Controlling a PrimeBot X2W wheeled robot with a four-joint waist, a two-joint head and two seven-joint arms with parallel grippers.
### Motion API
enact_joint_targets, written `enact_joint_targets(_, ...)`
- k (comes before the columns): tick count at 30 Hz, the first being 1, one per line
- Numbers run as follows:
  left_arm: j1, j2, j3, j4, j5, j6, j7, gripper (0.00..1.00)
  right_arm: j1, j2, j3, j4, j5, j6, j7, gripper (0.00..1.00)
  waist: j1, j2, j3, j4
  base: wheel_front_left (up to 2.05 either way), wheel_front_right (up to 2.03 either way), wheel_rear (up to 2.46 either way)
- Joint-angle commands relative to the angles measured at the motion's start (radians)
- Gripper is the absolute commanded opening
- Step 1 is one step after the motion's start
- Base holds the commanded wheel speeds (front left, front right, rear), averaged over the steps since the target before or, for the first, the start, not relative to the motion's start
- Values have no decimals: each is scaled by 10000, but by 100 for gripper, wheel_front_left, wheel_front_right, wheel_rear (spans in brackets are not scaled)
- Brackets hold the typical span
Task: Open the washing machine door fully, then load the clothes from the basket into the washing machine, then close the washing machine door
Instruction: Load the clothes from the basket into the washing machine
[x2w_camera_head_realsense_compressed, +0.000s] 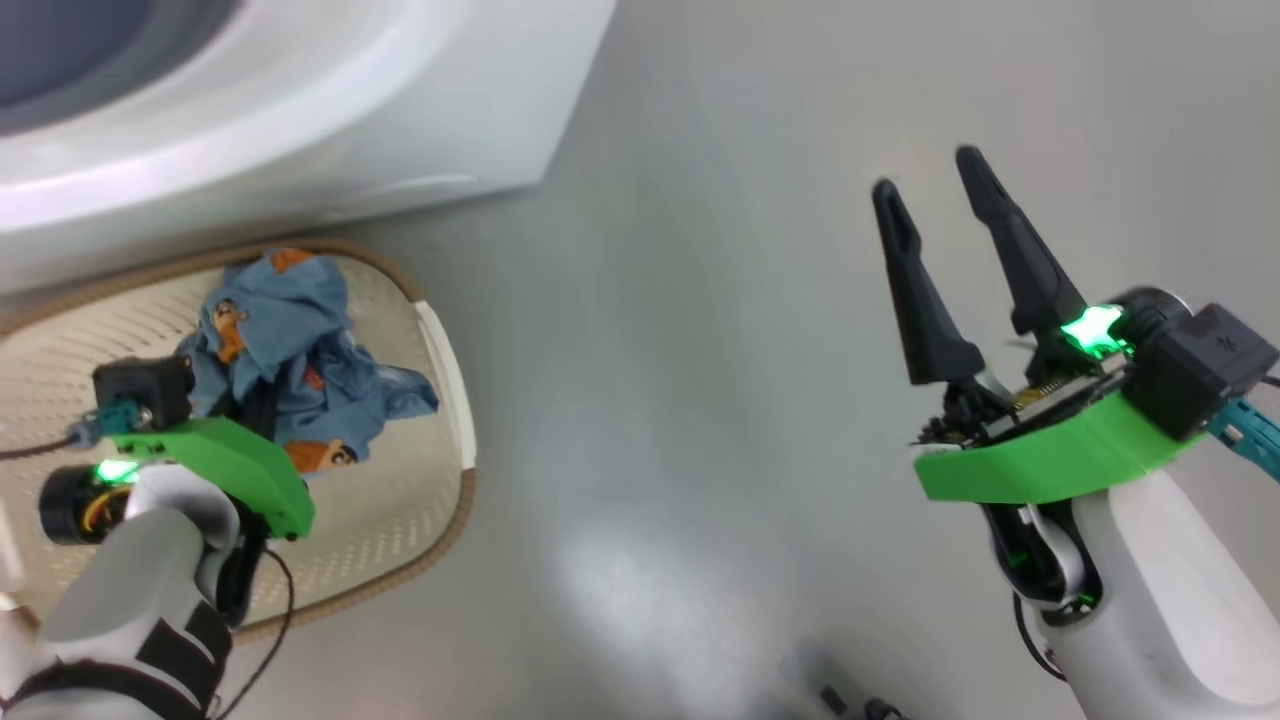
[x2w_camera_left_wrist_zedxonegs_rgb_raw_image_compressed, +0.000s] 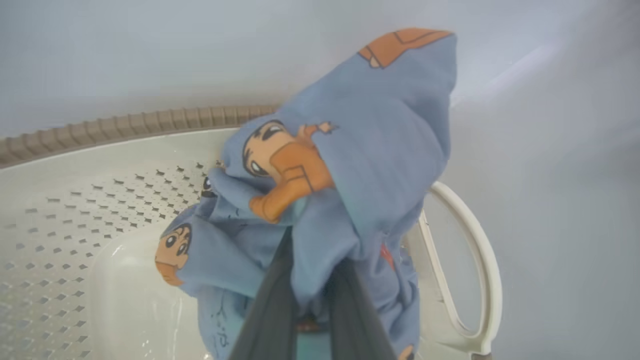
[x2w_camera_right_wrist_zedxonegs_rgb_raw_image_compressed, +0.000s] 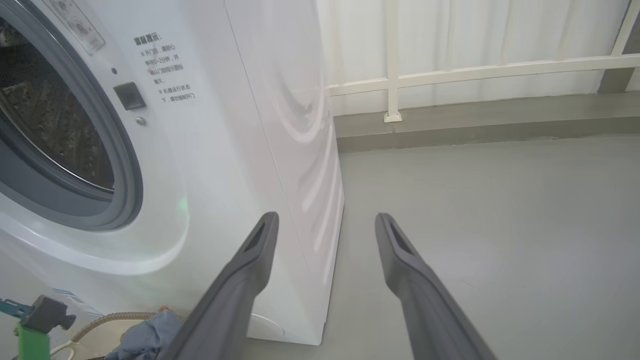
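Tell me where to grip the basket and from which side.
On the basket, probably the cream loop handle, from above on the side facing the right pincer: its thin bar over an open slot suits the jaws.

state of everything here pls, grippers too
left gripper, shut on the clothes in the basket
right gripper, open and empty above the floor
clothes, bunched, pinched by the left gripper
basket, on the floor by the washing machine, clothes in it
washing machine, drum mouth uncovered
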Motion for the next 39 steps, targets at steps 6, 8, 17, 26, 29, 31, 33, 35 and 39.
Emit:
enact_joint_targets(6, 1108, 330, 1406, -1480, 636, 8, -136, 0, 833, -353, -97, -20, 97, 73, -80, 100, 2, 0, -1641, 926, 0, 0, 0)
enact_joint_targets(8, 1465, 300, 1876, -1868, 966, 42, -137, 0, 986, -418, -110, 13, 104, 73, -80, 100, 2, 0, -1920, 1029, 0, 0, 0)
enact_joint_targets(17, 2912, -22, 3810, -3506, 2451, 206, -138, 0, 1657, -652, -216, 224, 121, 73, -80, 100, 2, 0, -2893, 1433, 0, 0, 0)
enact_joint_targets(26, 4635, -522, 5724, -5430, 3890, 226, -139, 0, 2520, -888, -352, 405, 98, 73, -80, 100, 2, 0, -3937, 1720, 0, 0, 0)
enact_joint_targets(29, 5171, -709, 6224, -6124, 4297, 216, -139, 0, 2825, -935, -465, 423, 102, 73, -80, 100, 2, 0, -4214, 1841, 0, 0, 0)
enact_joint_targets(31, 5503, -828, 6532, -6579, 4539, 204, -139, 0, 3011, -956, -529, 431, 104, 73, -80, 100, 2, 0, -4390, 1919, 0, 0, 0)
enact_joint_targets(33, 5835, -969, 6798, -7000, 4742, 189, -139, 0, 3205, -979, -584, 446, 109, 73, -80, 100, 2, 0, -4584, 2003, 0, 0, 0)
enact_joint_targets(35, 6165, -1110, 7029, -7428, 4939, 179, -139, 0, 3386, -997, -637, 449, 117, 73, -80, 100, 2, 0, -4758, 2079, 0, 0, 0)
enact_joint_targets(39, 6832, -1356, 7445, -8222, 5278, 164, -139, 0, 3722, -1023, -731, 445, 132, 73, -80, 100, 2, 0, -5092, 2215, 0, 0, 0)
